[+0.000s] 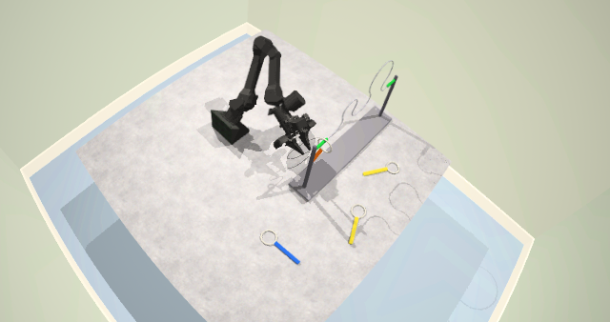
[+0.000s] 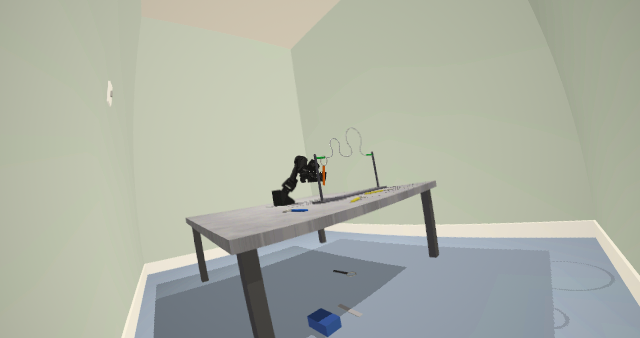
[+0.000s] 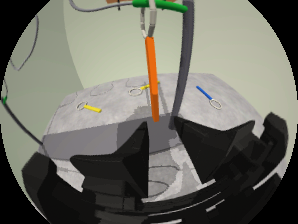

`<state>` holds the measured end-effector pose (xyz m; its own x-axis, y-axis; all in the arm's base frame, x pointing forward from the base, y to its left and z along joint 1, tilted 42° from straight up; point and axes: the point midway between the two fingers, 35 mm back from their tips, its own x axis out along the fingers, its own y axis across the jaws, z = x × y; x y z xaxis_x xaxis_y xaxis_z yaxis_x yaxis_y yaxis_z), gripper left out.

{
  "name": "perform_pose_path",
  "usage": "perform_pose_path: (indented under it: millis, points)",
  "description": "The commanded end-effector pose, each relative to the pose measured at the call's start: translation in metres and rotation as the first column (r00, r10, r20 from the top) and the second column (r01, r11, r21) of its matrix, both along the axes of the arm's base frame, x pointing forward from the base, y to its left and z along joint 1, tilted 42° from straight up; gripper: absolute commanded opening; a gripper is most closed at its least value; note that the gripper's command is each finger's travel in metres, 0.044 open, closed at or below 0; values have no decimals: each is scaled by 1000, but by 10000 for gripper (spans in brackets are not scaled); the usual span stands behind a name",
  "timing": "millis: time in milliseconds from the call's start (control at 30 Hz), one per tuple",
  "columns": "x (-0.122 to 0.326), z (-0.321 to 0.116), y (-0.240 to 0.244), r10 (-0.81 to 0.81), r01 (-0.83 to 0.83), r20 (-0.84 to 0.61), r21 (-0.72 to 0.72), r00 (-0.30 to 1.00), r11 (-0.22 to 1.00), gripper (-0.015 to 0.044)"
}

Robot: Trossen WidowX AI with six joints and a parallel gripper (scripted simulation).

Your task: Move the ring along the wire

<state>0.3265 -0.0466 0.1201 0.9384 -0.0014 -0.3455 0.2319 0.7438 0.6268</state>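
Observation:
The ring [image 1: 331, 147] [image 3: 153, 21] hangs on the near green part [image 1: 322, 143] [image 2: 320, 157] [image 3: 172, 7] beside the near post [image 1: 309, 170] [image 2: 320, 185] [image 3: 186, 55], with the wire through it. Its orange handle [image 1: 317, 154] [image 2: 323, 175] [image 3: 153, 75] hangs down. My gripper [image 1: 305, 151] [image 3: 160, 122] is open; in the wrist view its fingertips stand apart just below the handle's lower end, and no finger grips the handle. The thin grey wire [image 2: 352, 128] [image 3: 102, 8] curves to the far green part [image 1: 391, 82] [image 2: 369, 154] at the far post [image 1: 389, 95] [image 2: 375, 170].
A grey base [image 1: 353, 136] carries both posts. Beyond it lie two yellow-handled rings [image 1: 376, 171] [image 1: 354, 231] and a blue-handled ring [image 1: 287, 253] [image 2: 299, 210]. A blue box [image 2: 324, 323] stands on the floor.

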Motion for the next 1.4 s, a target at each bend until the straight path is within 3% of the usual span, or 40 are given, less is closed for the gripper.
perform_pose_path:
  millis: [0,1067,1367]
  points:
    - [-11,-1,1,4,-4,-9,0,1000,1000,160]
    - [-12,-1,1,4,-4,-10,0,1000,1000,160]
    - [-55,15,1,-1,1,-9,2,1000,1000,396]
